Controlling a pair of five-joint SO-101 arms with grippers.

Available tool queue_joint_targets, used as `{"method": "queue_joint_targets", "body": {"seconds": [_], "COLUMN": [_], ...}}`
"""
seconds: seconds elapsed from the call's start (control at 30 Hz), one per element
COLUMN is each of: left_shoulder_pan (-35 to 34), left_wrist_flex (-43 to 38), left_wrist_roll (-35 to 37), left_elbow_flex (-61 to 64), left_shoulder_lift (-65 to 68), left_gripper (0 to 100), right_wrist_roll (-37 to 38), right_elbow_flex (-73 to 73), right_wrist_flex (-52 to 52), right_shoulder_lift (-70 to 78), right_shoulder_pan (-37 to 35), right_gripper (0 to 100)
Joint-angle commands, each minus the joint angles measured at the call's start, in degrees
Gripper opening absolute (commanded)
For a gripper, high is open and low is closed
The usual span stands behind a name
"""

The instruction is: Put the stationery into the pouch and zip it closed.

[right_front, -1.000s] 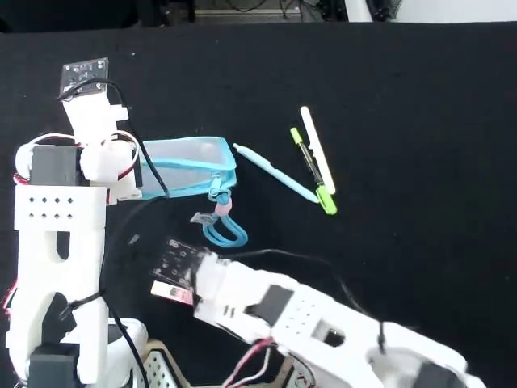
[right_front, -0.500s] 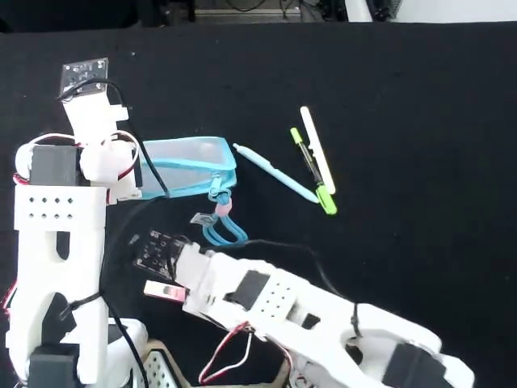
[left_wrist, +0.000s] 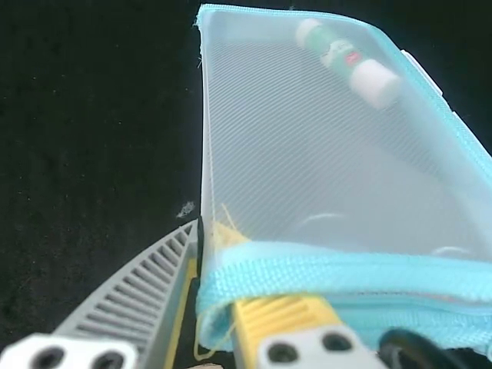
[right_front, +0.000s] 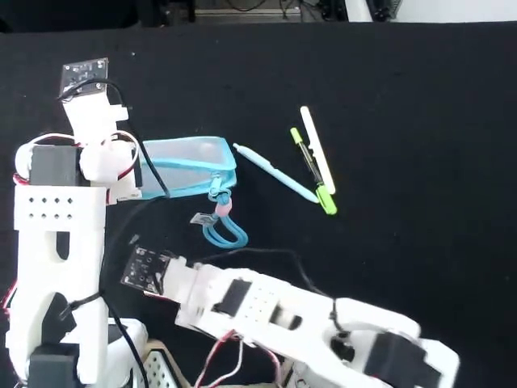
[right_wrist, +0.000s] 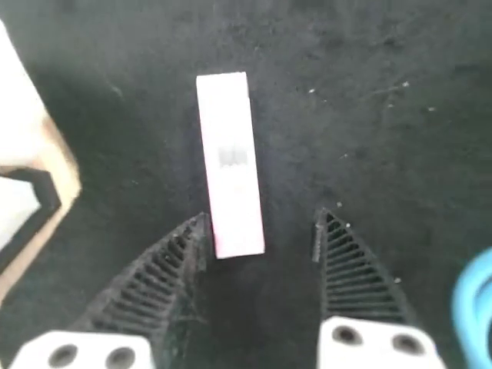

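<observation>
Right wrist view: right gripper (right_wrist: 261, 231) spread wide, empty; eraser (right_wrist: 228, 161) between its jaws.
Left gripper (left_wrist: 209, 240): clamped on pouch (left_wrist: 323, 154) corner.

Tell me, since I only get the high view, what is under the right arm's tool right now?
Observer: A white eraser lies flat inside the open right tool, not clamped.
Operator: What about the left tool?
Observer: The left tool is shut on the pouch at its zipper edge.
Operator: Anything inside the pouch?
Observer: A green stick with a white cap shows through the mesh.
</observation>
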Motion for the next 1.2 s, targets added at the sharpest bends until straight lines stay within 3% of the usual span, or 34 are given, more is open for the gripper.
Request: {"method": "queue_joint_targets", "body": {"seconds": [0.0,0.1,0.23,0.33,0.57,0.67,0.83,1.0,1.17], "left_shoulder_pan": [-0.04,-0.04,-0.04,-0.04,-0.04,-0.04,-0.04,-0.04,-0.04], "left_wrist_flex": [0.35,0.35,0.35,0.44,0.44,0.44,0.44,0.44,0.44], "left_wrist_roll": [-0.44,-0.44,-0.44,-0.44,-0.44,-0.44,-0.44,-0.44,-0.44], "left_elbow_flex": [-1.54,-1.54,-1.54,-1.54,-1.54,-1.54,-1.54,-1.54,-1.54], "left_shoulder_lift": [0.7,0.7,0.7,0.7,0.7,0.7,0.7,0.7,0.7], "left_gripper": [3,3,3,3,3,3,3,3,3], "right_wrist_roll": [-0.35,0.09,2.02,9.32,10.64,15.03,15.74,10.46,10.37], "right_elbow_flex": [-6.29,-8.4,-9.27,-7.08,-2.51,-2.24,-3.47,-7.69,-8.92], "right_wrist_flex": [-0.88,3.52,9.32,14.33,30.59,35.6,34.9,34.99,33.58], "right_shoulder_lift": [6.46,7.6,5.85,2.33,-11.65,-16.04,-16.75,-16.75,-15.6], "right_shoulder_pan": [-0.53,-0.35,4.31,10.02,19.78,20.48,20.4,20.4,17.85], "right_gripper": [20.4,18.4,0.5,1.1,1.2,6.0,25.3,21.4,20.8]}}
